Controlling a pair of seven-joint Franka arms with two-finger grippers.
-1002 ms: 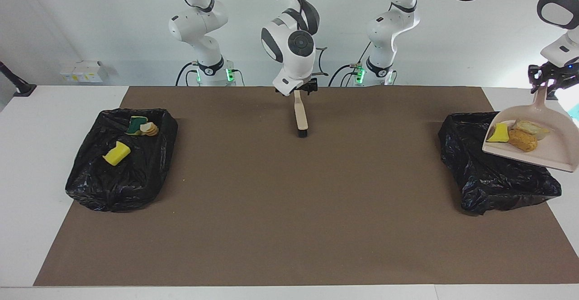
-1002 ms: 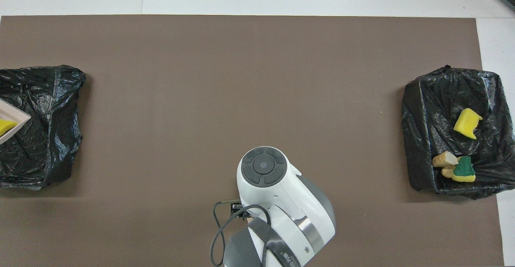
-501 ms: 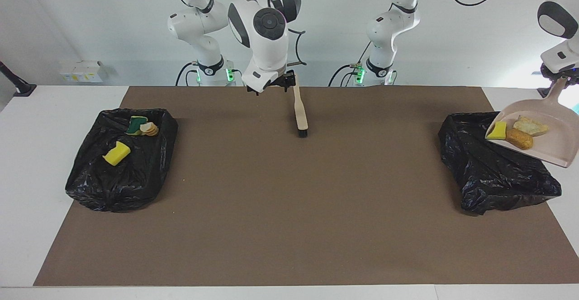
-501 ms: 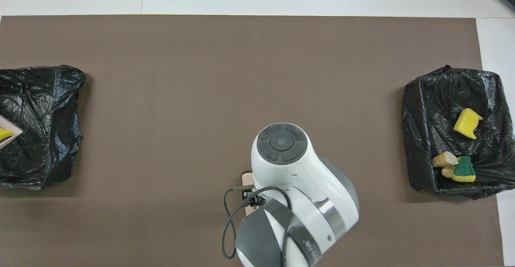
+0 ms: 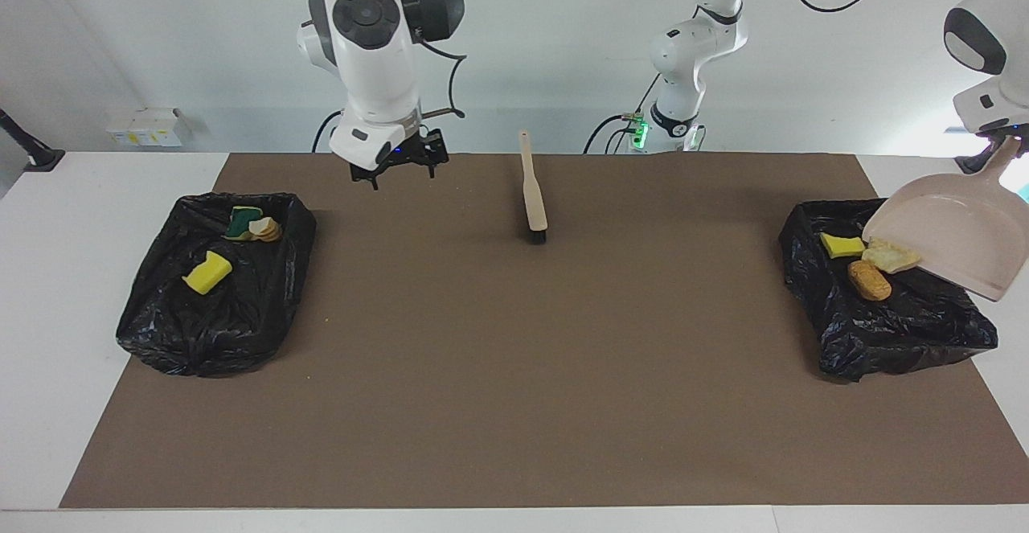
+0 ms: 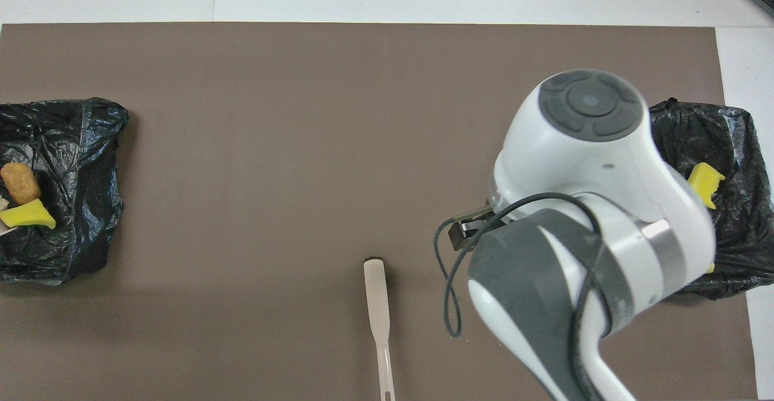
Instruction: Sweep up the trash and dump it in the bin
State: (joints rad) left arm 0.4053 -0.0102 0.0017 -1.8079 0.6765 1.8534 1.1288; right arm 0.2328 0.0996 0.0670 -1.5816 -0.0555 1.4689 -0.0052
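At the middle height of the facing view, close to the frame's edge at the left arm's end, the black bin (image 5: 884, 340) lies under the tilted dustpan (image 5: 949, 235). The left gripper (image 5: 999, 145) is clamped on the dustpan's handle. Three pieces of the trash (image 5: 869, 280) lie in this bin; the pale one touches the dustpan's lip. If the dustpan pulls away low, its lip may catch the soft bag and spill them. In the upper part of the frame, the right gripper (image 5: 399, 165) hangs with fingers apart, beside the other bin (image 5: 201, 332). The brush (image 5: 533, 195) lies free at upper centre.
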